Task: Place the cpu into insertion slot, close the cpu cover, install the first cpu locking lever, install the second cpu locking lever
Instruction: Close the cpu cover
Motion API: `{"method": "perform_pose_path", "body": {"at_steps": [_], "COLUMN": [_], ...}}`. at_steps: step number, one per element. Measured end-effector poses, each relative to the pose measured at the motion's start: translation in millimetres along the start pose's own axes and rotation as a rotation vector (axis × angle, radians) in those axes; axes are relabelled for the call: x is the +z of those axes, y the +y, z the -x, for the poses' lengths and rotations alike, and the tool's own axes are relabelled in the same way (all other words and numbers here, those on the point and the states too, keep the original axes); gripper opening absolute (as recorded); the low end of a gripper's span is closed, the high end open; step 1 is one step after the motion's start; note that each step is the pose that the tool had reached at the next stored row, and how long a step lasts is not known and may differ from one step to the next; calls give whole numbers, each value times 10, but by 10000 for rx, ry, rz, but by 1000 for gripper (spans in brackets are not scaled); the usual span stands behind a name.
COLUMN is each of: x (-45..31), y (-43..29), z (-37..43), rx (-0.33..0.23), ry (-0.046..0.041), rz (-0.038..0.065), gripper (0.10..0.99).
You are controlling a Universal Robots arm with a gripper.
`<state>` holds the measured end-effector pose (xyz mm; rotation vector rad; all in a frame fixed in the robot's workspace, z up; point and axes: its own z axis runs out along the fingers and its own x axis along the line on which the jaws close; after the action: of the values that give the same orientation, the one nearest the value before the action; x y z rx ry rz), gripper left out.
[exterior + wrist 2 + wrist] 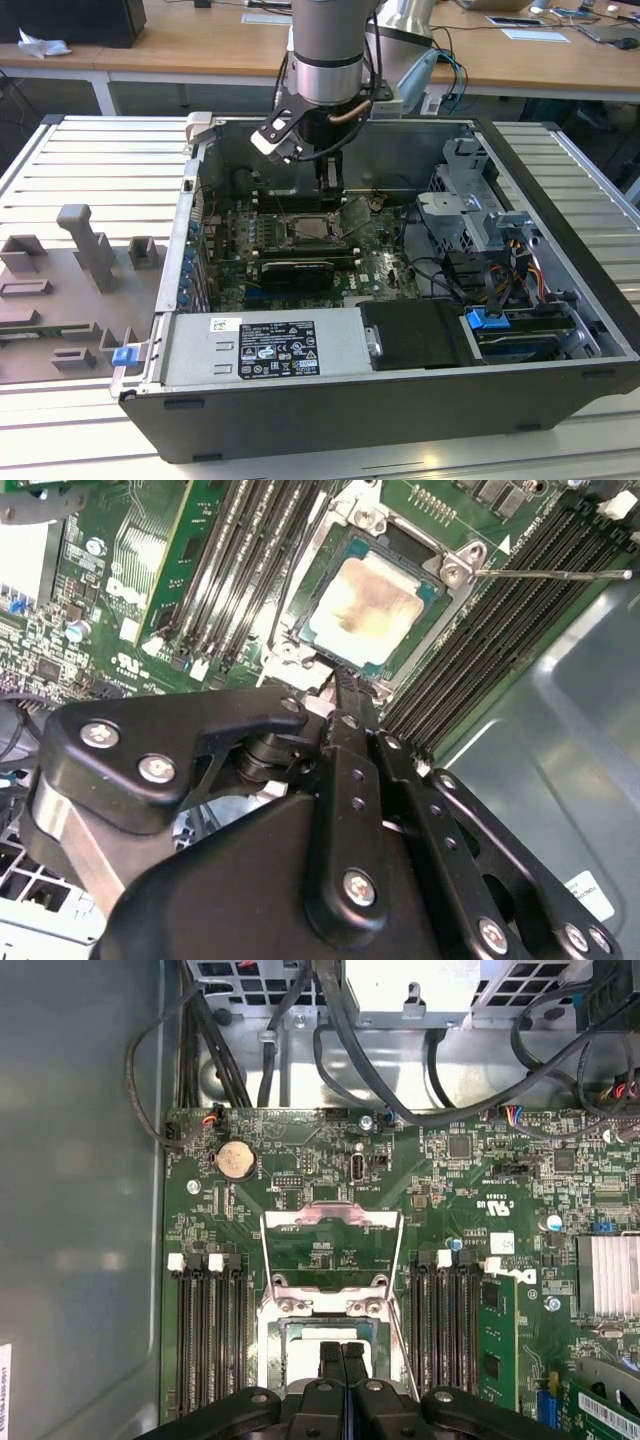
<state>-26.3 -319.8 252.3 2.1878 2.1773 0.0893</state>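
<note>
So quick status: my fingers (330,1365) are pressed together with nothing between them, tips hanging right over the near edge of the insertion slot (400,542). The cpu (365,605) sits just past my fingertips, lying flat in the slot with its pale metal top up, so I'd say the placing step is done and that's why I'm carrying nothing. The cpu cover (330,1250) isn't closed yet: it's flipped back on its hinge beyond the cpu, further out from my tips, and you can see green board through its window. A thin wire lever (550,573) sticks out past the slot's far corner, not latched as far as I can judge. The long black memory slots (205,1340) flank my fingers on both sides, so it makes sense to go in narrow like this. All of it lives inside an open computer case (400,400) lying on a ribbed metal worktop (100,150), next to a grey fixture block (90,250), with wooden desks (180,50) behind.
</note>
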Motion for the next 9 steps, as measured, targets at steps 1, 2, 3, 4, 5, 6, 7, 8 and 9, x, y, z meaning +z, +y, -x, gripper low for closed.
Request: {"method": "perform_pose_path", "body": {"at_steps": [1, 2, 3, 4, 5, 6, 7, 8, 9], "x": [-22, -44, -92, -143, -150, -149, -147, -144, -141], "y": [2, 4, 8, 12, 22, 42, 80, 115, 150], "z": [0, 0, 0, 0, -1, -1, -1, -1, -1], "rx": [-1, -2, -4, -4, -1, -2, -4, -2, -2], "ry": [-5, -12, -24, -31, -32, -31, -32, -32, -29], "rz": [1, 1, 1, 2, 2, -7, -28, -43, -53], "gripper": [106, 106, 106, 106, 106, 106, 106, 106, 106]}}
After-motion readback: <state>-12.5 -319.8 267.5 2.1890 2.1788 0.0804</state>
